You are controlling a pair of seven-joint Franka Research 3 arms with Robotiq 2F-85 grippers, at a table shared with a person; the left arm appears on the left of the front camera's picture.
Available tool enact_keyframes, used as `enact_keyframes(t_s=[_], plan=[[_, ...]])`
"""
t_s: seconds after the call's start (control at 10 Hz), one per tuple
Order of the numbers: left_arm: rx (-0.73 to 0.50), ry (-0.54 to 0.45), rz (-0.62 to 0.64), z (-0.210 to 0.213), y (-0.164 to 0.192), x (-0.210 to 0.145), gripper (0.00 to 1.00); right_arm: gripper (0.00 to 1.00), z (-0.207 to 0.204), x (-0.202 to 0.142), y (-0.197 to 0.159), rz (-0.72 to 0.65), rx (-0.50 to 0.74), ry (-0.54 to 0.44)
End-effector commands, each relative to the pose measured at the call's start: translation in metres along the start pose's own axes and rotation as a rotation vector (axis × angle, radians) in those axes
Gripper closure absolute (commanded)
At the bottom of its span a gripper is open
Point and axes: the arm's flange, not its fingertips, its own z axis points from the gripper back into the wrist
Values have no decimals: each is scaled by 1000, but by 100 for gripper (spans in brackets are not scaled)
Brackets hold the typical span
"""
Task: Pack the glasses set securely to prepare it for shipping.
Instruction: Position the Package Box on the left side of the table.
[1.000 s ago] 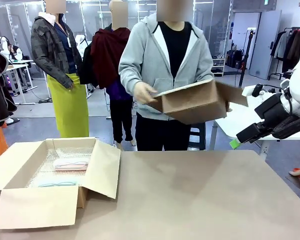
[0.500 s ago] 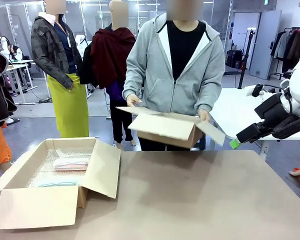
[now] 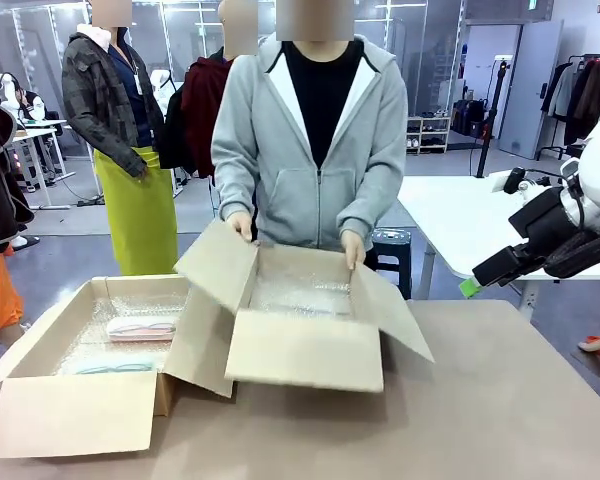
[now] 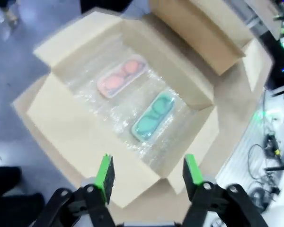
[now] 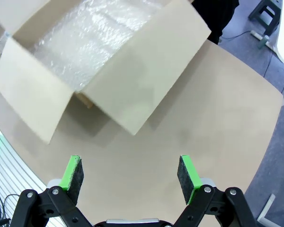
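The pale pink case (image 3: 142, 327) and the mint green case (image 3: 115, 367) lie side by side on bubble wrap inside the open brown box (image 3: 90, 415) at the table's left. From above, the pink case (image 4: 121, 78) and the mint case (image 4: 154, 116) are in plain sight, with my left gripper (image 4: 149, 172) hanging open over that box (image 4: 75, 137), nothing between its fingers. My right gripper (image 3: 472, 283) hovers over the table's right side. It is open and empty above the bare tabletop (image 5: 130, 172).
A person at the far side holds a second open box (image 3: 305, 350), lined with bubble wrap, by its flaps on the table's middle. It touches the first box's right flap. The second box (image 5: 85, 38) is ahead of my right gripper. Bare table (image 3: 500, 400) lies on the right.
The person has lowered the second box from chest height onto the table beside the first box and moved a little left. My left arm has moved up; my right arm has not moved.
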Motion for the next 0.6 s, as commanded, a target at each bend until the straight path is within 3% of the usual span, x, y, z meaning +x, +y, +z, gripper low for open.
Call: enact_keyframes(t_s=[0.0,0.5], plan=[[72,-31,-146,-16,-59,-10,26,0,0,-2,2,-10,-2,7],[145,45,-405,-57,-163,20,26,0,0,-2,2,-10,-2,7]])
